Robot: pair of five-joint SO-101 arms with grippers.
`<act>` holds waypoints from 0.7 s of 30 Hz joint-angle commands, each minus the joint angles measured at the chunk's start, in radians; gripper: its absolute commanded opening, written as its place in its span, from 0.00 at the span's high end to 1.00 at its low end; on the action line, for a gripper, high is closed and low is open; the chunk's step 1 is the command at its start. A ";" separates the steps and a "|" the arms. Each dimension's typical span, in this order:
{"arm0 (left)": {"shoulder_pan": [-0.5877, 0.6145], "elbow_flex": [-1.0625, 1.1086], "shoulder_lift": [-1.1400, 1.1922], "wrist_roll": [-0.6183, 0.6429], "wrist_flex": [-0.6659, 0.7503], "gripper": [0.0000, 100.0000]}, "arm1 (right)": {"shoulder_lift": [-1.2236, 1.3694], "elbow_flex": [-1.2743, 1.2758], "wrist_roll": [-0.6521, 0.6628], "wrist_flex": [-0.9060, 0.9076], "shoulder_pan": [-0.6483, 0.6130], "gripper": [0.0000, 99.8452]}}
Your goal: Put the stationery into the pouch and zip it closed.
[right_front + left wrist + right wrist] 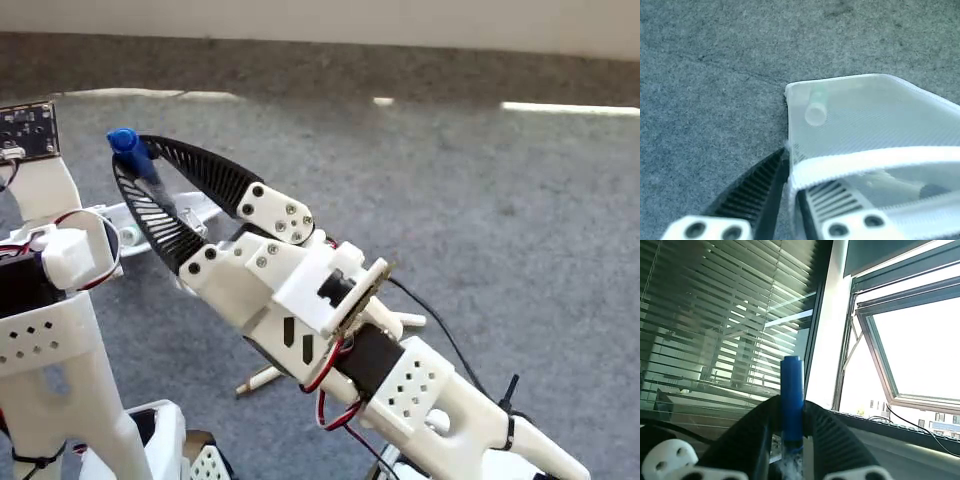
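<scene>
"Blue pen (791, 385) – is it sitting in the pouch (865, 115)?"

"No, it is hanging outside the pouch, up off the grey worktop (480, 200); the right gripper (130, 150) is pinching it tight between its fingers, cap end sticking out."

"And the left gripper (792, 182)?"

"Its fingers are clamping the pouch's end edge, one on either side of the mesh wall. The pouch's mouth is looking open to me, and a pale cylinder (816, 111) is lying inside the pouch, near that clamped end."
</scene>
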State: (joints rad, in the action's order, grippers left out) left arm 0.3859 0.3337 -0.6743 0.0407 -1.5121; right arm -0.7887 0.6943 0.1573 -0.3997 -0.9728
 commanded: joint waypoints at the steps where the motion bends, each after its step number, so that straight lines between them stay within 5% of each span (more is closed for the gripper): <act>1: 0.012 0.007 0.010 0.008 0.012 0.99 | -0.002 0.021 -0.006 -0.062 -0.005 1.00; 14: 0.027 0.008 0.010 0.008 0.012 0.99 | 0.143 0.076 -0.009 -0.068 -0.012 1.00; 21: 0.027 0.008 0.010 0.008 0.011 0.99 | 0.272 0.064 -0.003 -0.248 -0.044 1.00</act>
State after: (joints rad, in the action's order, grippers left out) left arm 0.4012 0.3383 -0.6743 0.0407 -1.5106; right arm -0.5493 0.7833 0.1542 -0.5961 -0.9866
